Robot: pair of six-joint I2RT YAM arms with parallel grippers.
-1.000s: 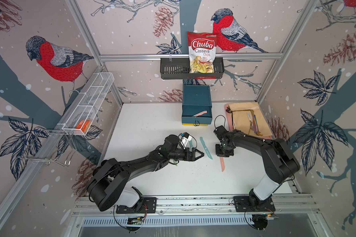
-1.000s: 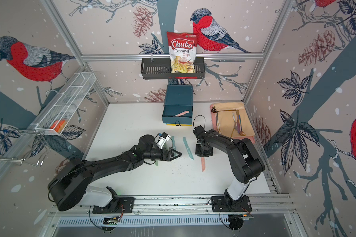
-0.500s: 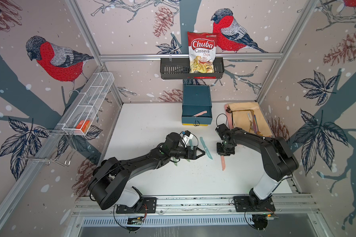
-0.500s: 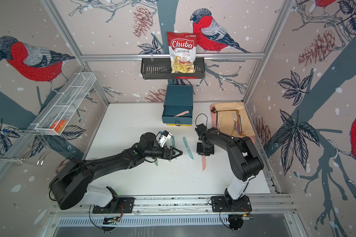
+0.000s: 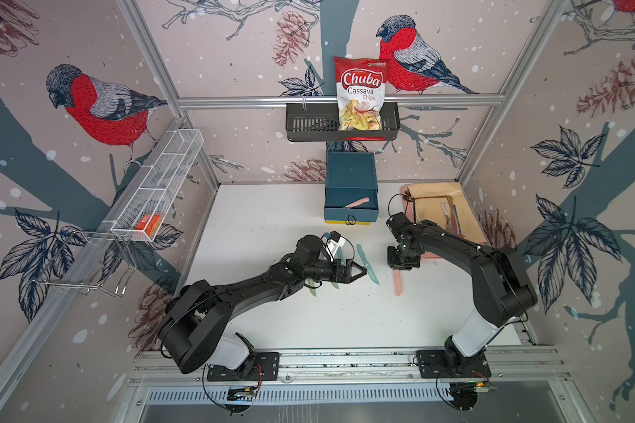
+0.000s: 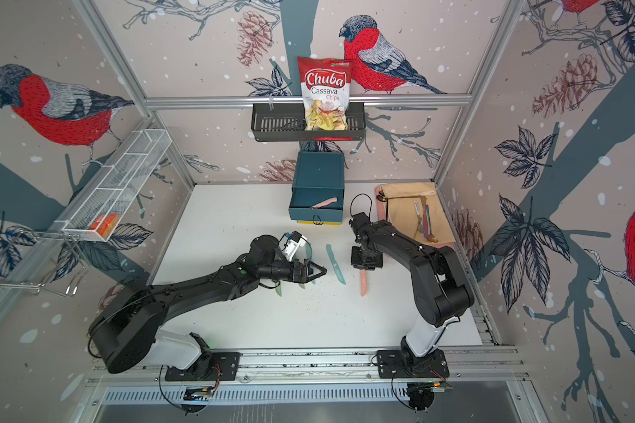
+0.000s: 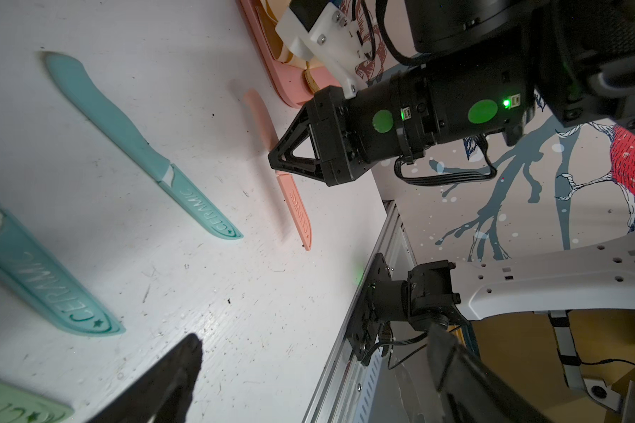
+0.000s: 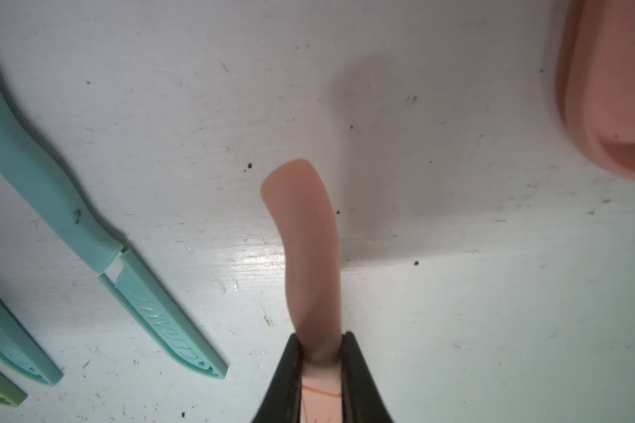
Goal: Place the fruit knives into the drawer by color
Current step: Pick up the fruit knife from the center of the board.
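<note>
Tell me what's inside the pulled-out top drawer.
One salmon pink knife lies diagonally in the teal top drawer. The drawer's back part, under the chest top, is hidden.

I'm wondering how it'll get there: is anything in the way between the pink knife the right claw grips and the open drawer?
Nothing visible does. The right gripper is shut on the pink knife; only bare table lies between it and the open top drawer. A teal knife lies off to one side.

matt plastic pink knife (image 8: 310, 256), scuffed table (image 8: 455, 293)
</note>
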